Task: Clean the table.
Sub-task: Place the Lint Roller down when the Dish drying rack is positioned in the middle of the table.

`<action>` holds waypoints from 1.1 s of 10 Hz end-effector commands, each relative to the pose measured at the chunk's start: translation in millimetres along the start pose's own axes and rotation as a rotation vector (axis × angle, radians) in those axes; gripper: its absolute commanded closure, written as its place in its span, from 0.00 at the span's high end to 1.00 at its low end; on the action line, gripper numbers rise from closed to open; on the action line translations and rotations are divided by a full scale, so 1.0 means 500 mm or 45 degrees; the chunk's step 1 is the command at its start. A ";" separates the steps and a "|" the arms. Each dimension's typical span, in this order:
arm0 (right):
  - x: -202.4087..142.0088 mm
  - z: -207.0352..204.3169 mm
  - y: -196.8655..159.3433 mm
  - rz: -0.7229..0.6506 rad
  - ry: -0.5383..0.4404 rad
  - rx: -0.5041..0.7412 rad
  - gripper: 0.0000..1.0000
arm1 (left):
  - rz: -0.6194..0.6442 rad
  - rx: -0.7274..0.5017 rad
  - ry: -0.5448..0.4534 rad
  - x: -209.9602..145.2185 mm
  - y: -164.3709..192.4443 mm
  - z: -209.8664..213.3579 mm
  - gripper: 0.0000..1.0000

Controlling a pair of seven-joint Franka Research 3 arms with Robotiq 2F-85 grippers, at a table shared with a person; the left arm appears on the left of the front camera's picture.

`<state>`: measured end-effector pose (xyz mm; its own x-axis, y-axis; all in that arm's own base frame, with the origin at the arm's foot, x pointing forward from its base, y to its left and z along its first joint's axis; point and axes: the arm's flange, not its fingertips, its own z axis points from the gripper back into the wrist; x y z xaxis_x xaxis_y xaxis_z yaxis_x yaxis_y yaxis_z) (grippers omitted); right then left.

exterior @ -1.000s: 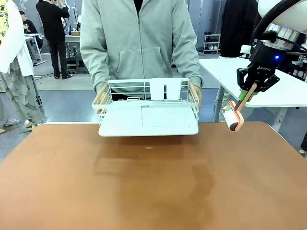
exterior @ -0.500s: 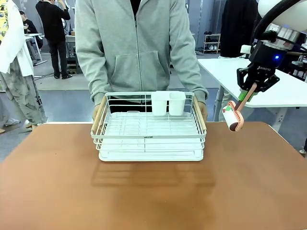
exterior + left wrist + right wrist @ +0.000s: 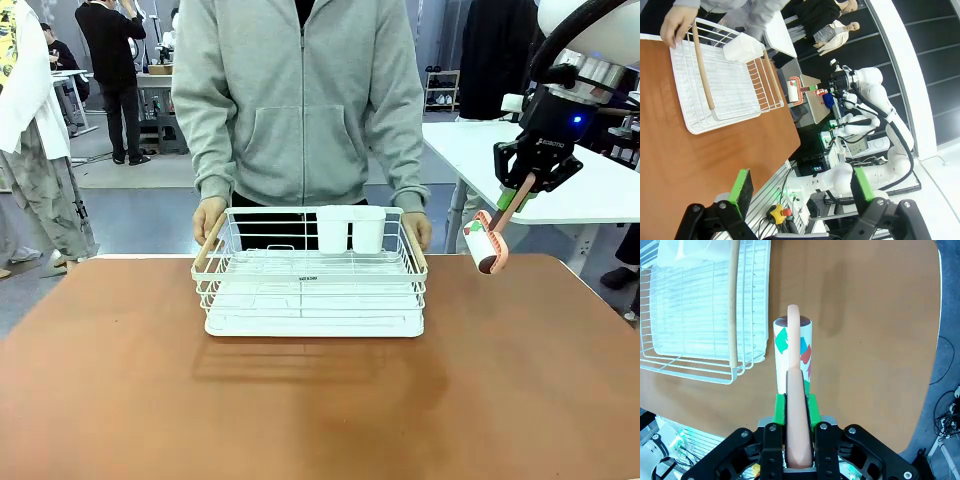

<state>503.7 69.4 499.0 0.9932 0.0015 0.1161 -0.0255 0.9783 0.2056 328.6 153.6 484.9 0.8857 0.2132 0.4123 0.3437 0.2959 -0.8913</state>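
reddish-brown worktop [image 3: 320,400] fills the lower frame from my seat. white wire rack [image 3: 312,290] sits at its centre-top, a person's hands [image 3: 208,218] on both ends. my right gripper [image 3: 524,190], upper right, is pinching a lint roller [image 3: 488,243]. left gripper [image 3: 800,187] is spread apart.

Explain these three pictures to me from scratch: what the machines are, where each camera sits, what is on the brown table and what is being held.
Two white robot arms share a table with a person. The front picture looks across it from between the arms. The other two come from cameras on the arms' wrists, looking along their fingers.

On the table stands a white wire dish rack with wooden handles; the person's hands hold its far corners.

The right end effector is raised beside the table's right side, shut on the pink handle of a lint roller. The left end effector is open, holding nothing.
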 end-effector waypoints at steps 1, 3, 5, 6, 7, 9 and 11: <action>-0.001 0.003 0.004 -0.004 -0.014 0.020 0.21 | -0.018 -0.032 -0.013 -0.002 -0.004 0.003 1.00; -0.001 0.003 0.004 -0.004 -0.014 0.020 0.21 | -0.018 -0.032 -0.013 -0.002 -0.004 0.003 1.00; -0.001 0.003 0.004 -0.004 -0.014 0.020 0.21 | -0.018 -0.032 -0.013 -0.002 -0.004 0.003 1.00; 0.000 0.000 0.000 0.000 0.000 0.000 0.21 | -0.018 -0.032 -0.013 -0.002 -0.004 0.003 1.00; 0.021 -0.002 0.001 -0.225 -0.055 0.013 0.21 | -0.018 -0.032 -0.013 -0.002 -0.004 0.003 1.00; 0.030 -0.011 -0.017 -0.726 -0.104 0.085 0.21 | -0.018 -0.032 -0.013 -0.002 -0.004 0.003 1.00; 0.032 -0.026 -0.055 -1.134 -0.223 0.124 0.21 | -0.018 -0.032 -0.013 -0.002 -0.004 0.003 1.00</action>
<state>523.8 39.2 486.6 0.7891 -0.6142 0.0088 0.5805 0.7504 0.3161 328.6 153.5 484.8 0.8859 0.2130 0.4122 0.3436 0.2959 -0.8913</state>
